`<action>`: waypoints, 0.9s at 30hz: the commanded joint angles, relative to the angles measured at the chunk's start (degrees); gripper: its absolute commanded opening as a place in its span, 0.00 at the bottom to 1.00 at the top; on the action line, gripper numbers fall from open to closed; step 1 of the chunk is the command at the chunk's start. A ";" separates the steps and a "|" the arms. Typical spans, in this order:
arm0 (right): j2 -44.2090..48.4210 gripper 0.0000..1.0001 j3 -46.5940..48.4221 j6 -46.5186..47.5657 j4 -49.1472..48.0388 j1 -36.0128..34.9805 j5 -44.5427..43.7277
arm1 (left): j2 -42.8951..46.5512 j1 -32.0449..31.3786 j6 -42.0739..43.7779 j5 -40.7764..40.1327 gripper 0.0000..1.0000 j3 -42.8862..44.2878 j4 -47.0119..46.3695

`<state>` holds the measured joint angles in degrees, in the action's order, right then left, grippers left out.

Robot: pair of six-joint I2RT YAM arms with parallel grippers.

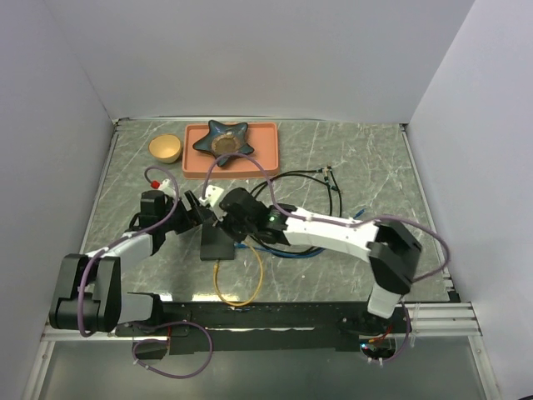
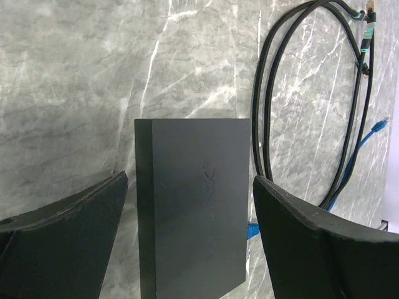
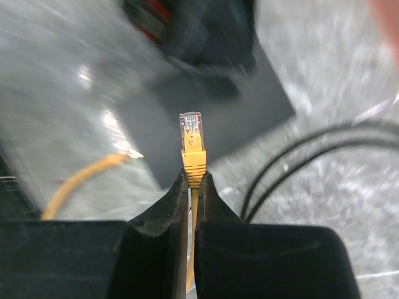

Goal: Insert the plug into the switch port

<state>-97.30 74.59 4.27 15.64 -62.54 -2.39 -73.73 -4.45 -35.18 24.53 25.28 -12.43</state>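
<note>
The switch port [image 1: 218, 243] is a flat matte black box lying on the marble table. In the left wrist view the box [image 2: 193, 205] sits between my left gripper's open fingers [image 2: 75, 230], with a gap on each side. My left gripper [image 1: 196, 212] hovers over the box's far end. My right gripper [image 1: 233, 215] is shut on the yellow plug [image 3: 191, 140], which sticks out past the fingertips toward the blurred box [image 3: 249, 106]. The plug's yellow cable [image 1: 241, 287] loops toward the table's near edge. The row of sockets is not visible.
An orange-pink tray [image 1: 268, 150] holding a dark blue star-shaped dish [image 1: 228, 138] stands at the back, with a yellow bowl [image 1: 165, 148] to its left. Black cables [image 1: 312, 179] and a blue cable [image 2: 368, 134] lie to the right of the box.
</note>
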 commanded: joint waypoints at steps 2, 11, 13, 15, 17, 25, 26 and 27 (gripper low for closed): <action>-5.96 0.00 1.78 -2.78 5.36 5.85 -0.94 | -1.76 0.23 -0.50 2.54 0.87 -0.05 -4.27; -10.63 0.00 1.88 -2.34 9.67 7.08 -2.09 | -5.10 -0.03 -1.12 3.85 0.86 -0.05 -7.44; -11.16 0.00 1.44 -1.73 9.59 6.74 -0.87 | -5.98 -0.47 -1.21 3.94 0.86 0.21 -7.79; -11.69 0.00 1.18 -0.94 9.76 6.21 -0.86 | -6.77 -0.91 -1.29 3.94 0.86 0.30 -8.23; -12.39 0.00 0.91 -0.32 10.20 4.98 -1.03 | -7.39 -1.35 -1.38 3.68 0.86 0.74 -8.58; -19.77 0.00 6.54 1.35 17.32 2.17 -2.44 | -8.88 -2.58 -1.12 3.15 0.87 1.53 -8.58; -19.60 0.00 6.36 1.87 17.15 1.21 -1.66 | -8.97 -2.58 -1.03 2.98 0.87 1.53 -8.49; -19.25 0.00 6.10 2.14 17.14 0.59 -1.04 | -8.97 -2.58 -1.03 2.98 0.87 1.53 -8.67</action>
<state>-115.02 80.09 5.04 29.04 -59.53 -5.04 -81.93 -6.52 -36.18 27.16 25.45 -20.21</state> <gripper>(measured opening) 0.042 0.865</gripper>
